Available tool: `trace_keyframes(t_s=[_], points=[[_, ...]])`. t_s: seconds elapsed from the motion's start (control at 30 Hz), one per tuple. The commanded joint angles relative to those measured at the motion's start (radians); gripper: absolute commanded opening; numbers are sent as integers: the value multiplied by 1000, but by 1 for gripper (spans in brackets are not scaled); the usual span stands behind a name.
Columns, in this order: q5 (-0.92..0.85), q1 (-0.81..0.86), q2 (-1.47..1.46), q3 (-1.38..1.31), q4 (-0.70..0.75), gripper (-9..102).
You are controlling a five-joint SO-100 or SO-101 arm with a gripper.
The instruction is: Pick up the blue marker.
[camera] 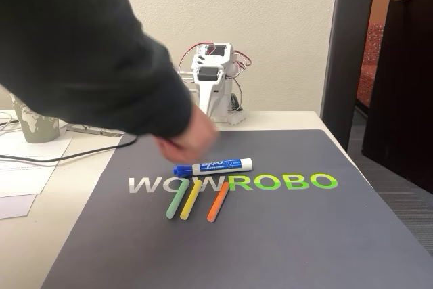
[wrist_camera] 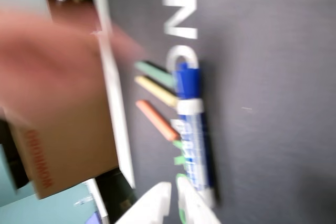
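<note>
Blue marker (camera: 215,166) with the white barrel, dark blue cap and blue Expo label is lying flat on the dark grey mat (camera: 284,235) in the fixed view, right on top of the printed "WOWROBO" lettering (camera: 233,183), cap end pointing left and white end pointing right. Just below it there's a little fan of three thin sticks, a green one (camera: 176,201), a yellow one (camera: 190,200) and an orange one (camera: 217,202), all slanted the same way and close together, their top ends just under the marker. A person's hand (camera: 186,141) in a dark sleeve (camera: 74,45) reaches in from the upper left and hangs just above and behind the cap end; it's blurry, so I can't tell if it's touching the marker. The white arm (camera: 213,79) sits folded up at the back edge of the table near the wall. In the wrist view the marker runs top to bottom, cap up, with the three sticks to its left, and the white claw's (wrist_camera: 173,203) fingertips poke in from the bottom edge. They look pretty close together with nothing between them, but the picture is smeared, so honestly can't tell whether it's open or closed.
</note>
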Motion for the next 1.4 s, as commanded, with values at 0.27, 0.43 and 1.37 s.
trace_keyframes(t_s=[0.27, 0.43, 1.37], points=[[-54, 8, 67, 0, 144, 0], [-49, -5, 67, 0, 149, 0], [51, -23, 67, 0, 189, 0]])
